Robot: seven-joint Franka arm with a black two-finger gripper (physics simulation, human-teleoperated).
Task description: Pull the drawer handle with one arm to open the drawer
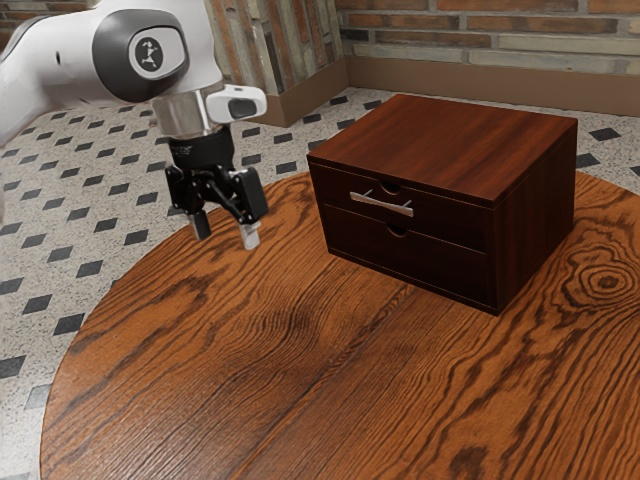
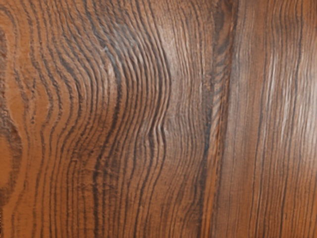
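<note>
A dark wooden cabinet (image 1: 450,190) with two drawers stands on the round table (image 1: 330,380), toward the exterior view's right. The upper drawer (image 1: 400,205) carries a thin metal bar handle (image 1: 381,204) and sits flush with the cabinet front; the lower drawer (image 1: 405,250) has only a small notch. My gripper (image 1: 227,229) hangs above the table to the left of the cabinet, pointing down, its fingers spread apart with nothing between them. It is well clear of the handle. The wrist view looks straight down on the table's wood grain (image 2: 158,119).
The table's curved rim (image 1: 70,350) runs along the exterior view's left, with tiled floor (image 1: 90,200) beyond and a brick wall (image 1: 480,30) behind. Bare tabletop lies between my gripper and the cabinet front.
</note>
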